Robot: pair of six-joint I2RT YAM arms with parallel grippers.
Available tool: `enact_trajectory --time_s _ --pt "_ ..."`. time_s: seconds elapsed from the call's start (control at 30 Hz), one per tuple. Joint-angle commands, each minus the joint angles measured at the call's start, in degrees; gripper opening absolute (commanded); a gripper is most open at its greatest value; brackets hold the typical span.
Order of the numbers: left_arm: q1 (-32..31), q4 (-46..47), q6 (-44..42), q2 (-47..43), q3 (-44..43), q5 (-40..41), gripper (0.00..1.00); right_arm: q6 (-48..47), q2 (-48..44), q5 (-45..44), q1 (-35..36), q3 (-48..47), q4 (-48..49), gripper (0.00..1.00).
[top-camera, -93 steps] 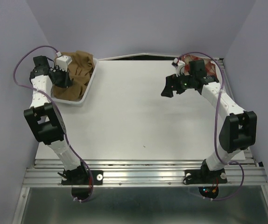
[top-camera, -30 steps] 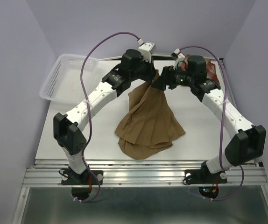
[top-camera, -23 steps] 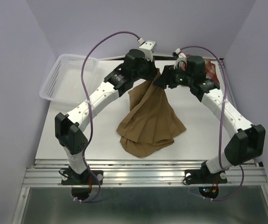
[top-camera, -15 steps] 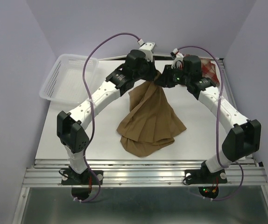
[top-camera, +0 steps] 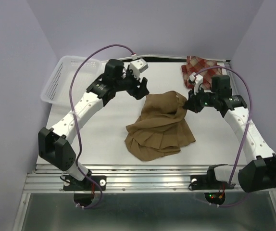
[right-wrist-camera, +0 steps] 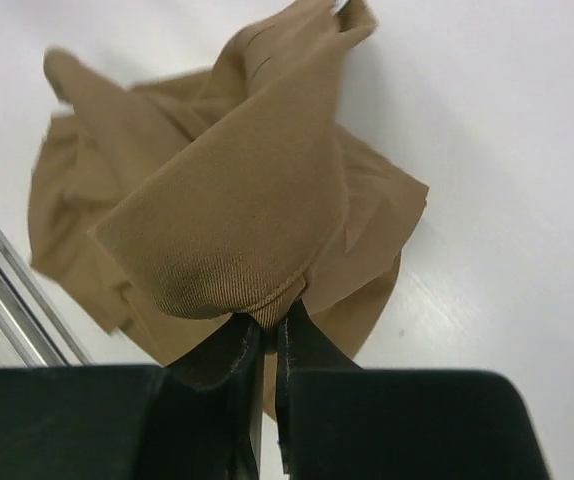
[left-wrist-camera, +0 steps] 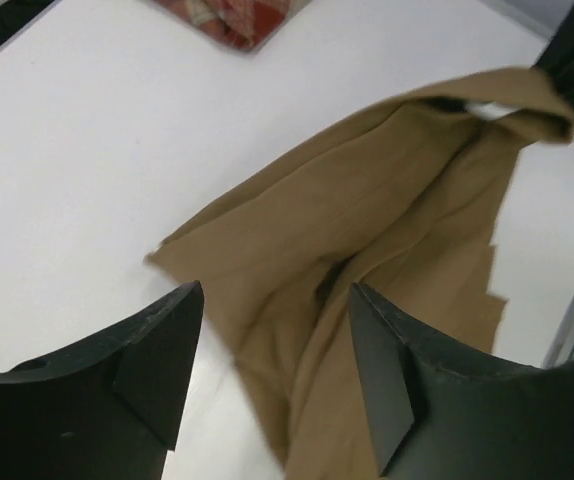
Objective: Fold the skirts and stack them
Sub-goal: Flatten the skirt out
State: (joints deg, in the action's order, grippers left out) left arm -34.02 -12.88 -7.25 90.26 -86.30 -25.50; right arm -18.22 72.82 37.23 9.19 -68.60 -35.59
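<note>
Brown skirt: the brown skirt (top-camera: 159, 127) lies crumpled in the middle of the table (top-camera: 104, 130), with one edge lifted up on its right side.
Plaid skirt: the plaid skirt (top-camera: 203, 66) is a small heap at the far right corner, just behind the right gripper.
Right gripper: the right gripper (top-camera: 192, 103) has its fingers pressed together on a folded edge of the brown skirt.
Left gripper: the left gripper (top-camera: 139, 87) has its fingers wide apart and holds nothing. It hangs near the far left edge of the brown skirt.
Handling: I judge the cloth to be soft, light and limp. Held at one point, it only bunches.
Where to hold: two corners of one edge seem best, so it can be pulled flat.
Basket: the basket (top-camera: 70, 77) is white mesh at the far left, and nothing shows inside it.
</note>
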Motion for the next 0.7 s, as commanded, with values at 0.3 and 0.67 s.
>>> enact_trajectory --time_s 0.3,0.67 --pt "13.8 -7.2 -15.0 13.3 -6.9 -23.3 0.91 -27.0 -0.4 -11.6 -3.4 11.4 -22.6 0.01" --pt "9.1 12.0 15.0 34.7 -19.3 -26.5 0.88 -25.4 1.8 -13.9 -3.9 12.9 -22.2 0.01"
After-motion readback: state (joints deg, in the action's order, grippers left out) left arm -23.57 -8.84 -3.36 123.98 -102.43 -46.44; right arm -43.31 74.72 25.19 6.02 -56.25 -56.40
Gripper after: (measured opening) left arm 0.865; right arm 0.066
